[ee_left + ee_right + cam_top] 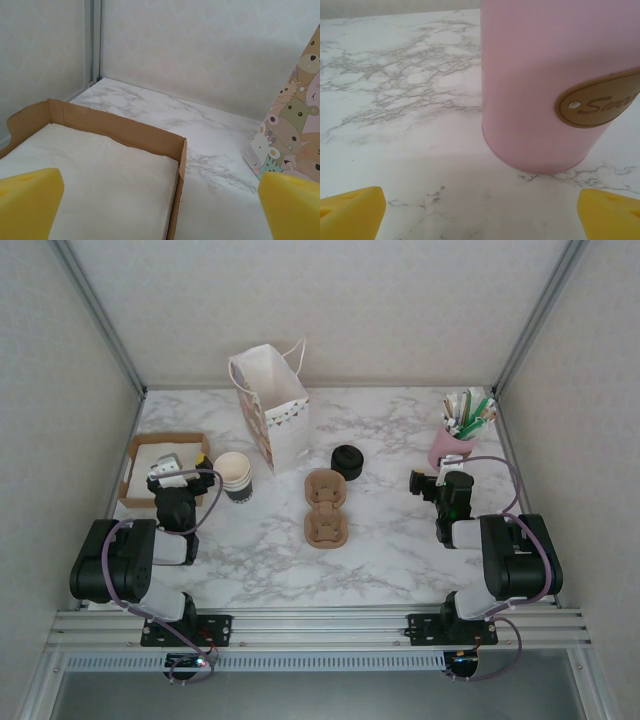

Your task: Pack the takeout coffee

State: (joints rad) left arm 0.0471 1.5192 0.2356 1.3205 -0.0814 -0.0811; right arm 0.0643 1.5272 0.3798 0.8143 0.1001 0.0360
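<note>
A stack of black cup lids is sitting mid-surface (400,550), at about 1 o'clock from the brown cardboard carrier (326,507) and 4 o'clock from the gift bag (270,405), with nothing touching it. Both sets of jaws are standing wide apart and holding nothing. The left jaws are hovering over the cardboard tray (125,132), and the right jaws are facing the pink pen pot (540,85). The stack is lying at roughly 9 o'clock from the right jaws, so that's looking like the closer side.

I'm guessing the stack is light and a bit squashy, with thin plastic giving under a hard squeeze and the lids sliding apart if it's tipped. I'd be taking it by the sides, squeezing gently and keeping it upright. That top lid is looking slick and might pop off.
</note>
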